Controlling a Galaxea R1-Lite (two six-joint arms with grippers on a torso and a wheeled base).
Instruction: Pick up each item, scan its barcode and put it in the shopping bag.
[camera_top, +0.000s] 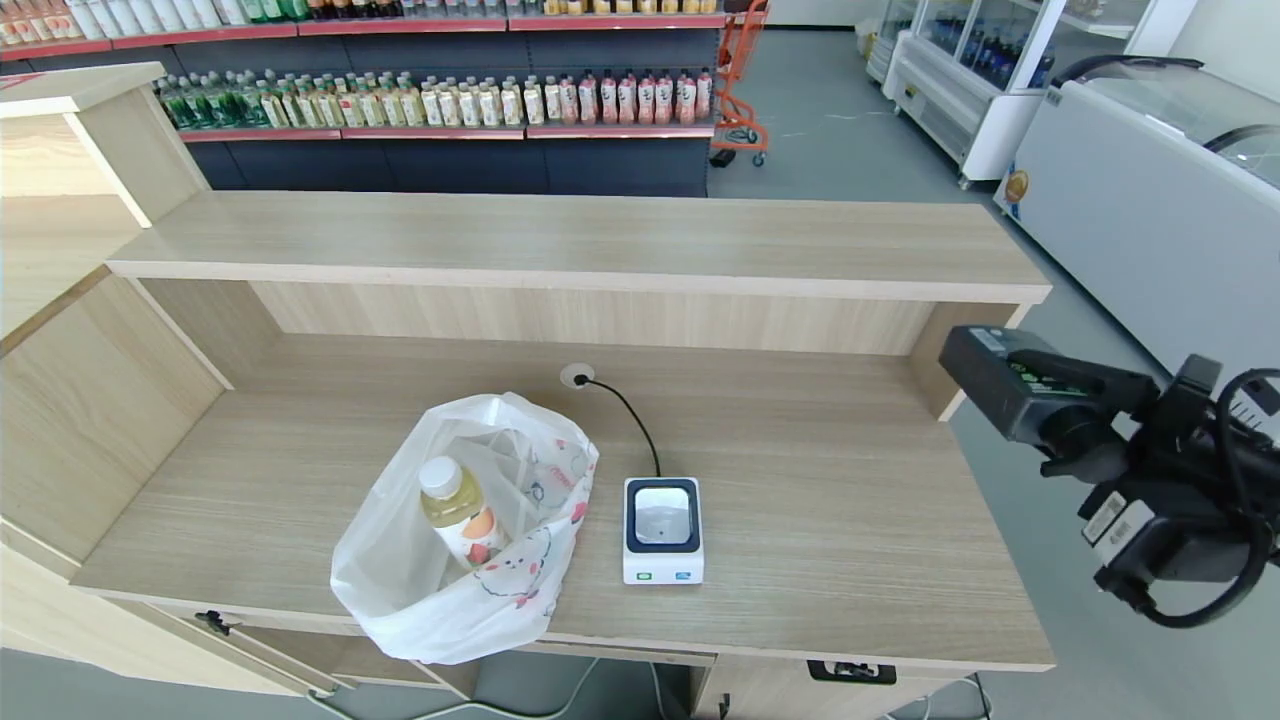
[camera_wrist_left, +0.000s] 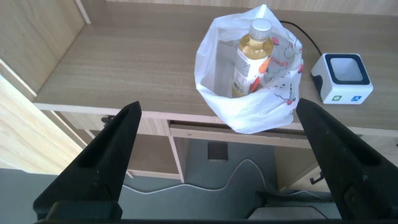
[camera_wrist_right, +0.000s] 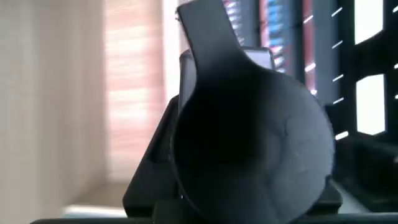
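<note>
A white shopping bag (camera_top: 520, 590) with a cartoon print stands open at the counter's front edge. Inside it, upright, is a bottle (camera_top: 458, 510) of pale yellow drink with a white cap. Just right of the bag sits the white barcode scanner (camera_top: 663, 530), its window facing up. My left gripper (camera_wrist_left: 217, 168) is open with nothing between its fingers, in front of the counter, looking down at the bag (camera_wrist_left: 249, 112), the bottle (camera_wrist_left: 249, 56) and the scanner (camera_wrist_left: 345, 78). My right arm (camera_top: 1150, 470) hangs off the counter's right end. A dark rounded shape (camera_wrist_right: 249, 124) sits close to the right wrist lens.
The scanner's black cable (camera_top: 625, 405) runs back to a hole in the counter (camera_top: 850, 480). A raised ledge (camera_top: 580, 240) walls the back, a wooden side panel (camera_top: 90, 420) the left. Shelves of bottles (camera_top: 440, 100), an orange cart (camera_top: 740, 80) and freezers (camera_top: 1150, 190) stand beyond.
</note>
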